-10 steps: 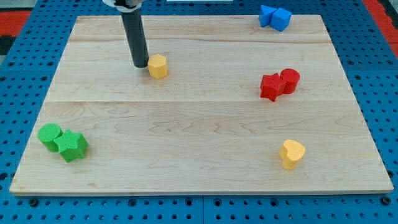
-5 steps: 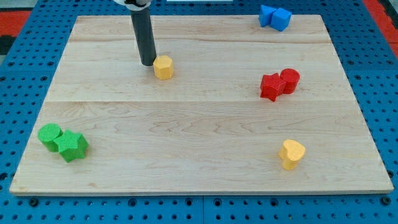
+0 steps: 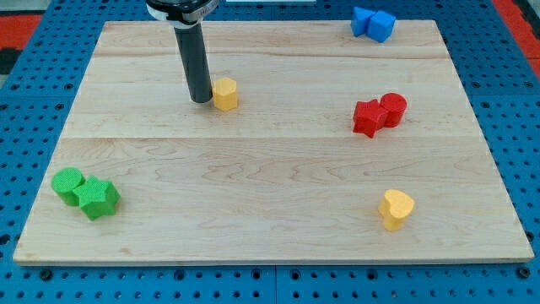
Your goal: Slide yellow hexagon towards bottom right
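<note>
The yellow hexagon (image 3: 224, 93) lies on the wooden board (image 3: 270, 169) in the upper left part. My tip (image 3: 202, 100) rests on the board just to the left of the hexagon, touching or nearly touching its left side. The dark rod rises from there to the view's top.
A yellow heart (image 3: 396, 209) lies at the lower right. A red star (image 3: 368, 117) and a red cylinder (image 3: 393, 108) touch at the right. Two blue blocks (image 3: 373, 23) sit at the top right. A green cylinder (image 3: 67, 183) and a green star (image 3: 97, 198) sit at the lower left.
My tip has moved right and slightly down, and the yellow hexagon has slid a little to the right and down with it.
</note>
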`<control>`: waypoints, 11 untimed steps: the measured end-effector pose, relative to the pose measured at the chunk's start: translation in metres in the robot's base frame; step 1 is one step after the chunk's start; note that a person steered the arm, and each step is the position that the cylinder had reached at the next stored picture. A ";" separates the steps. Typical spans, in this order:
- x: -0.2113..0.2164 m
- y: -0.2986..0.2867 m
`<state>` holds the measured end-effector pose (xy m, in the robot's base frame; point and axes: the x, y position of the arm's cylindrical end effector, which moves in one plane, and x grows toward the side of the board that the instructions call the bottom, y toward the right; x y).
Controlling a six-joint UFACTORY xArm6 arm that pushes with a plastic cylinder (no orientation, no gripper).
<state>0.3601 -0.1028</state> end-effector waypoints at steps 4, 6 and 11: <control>0.009 0.030; 0.044 0.045; 0.099 0.080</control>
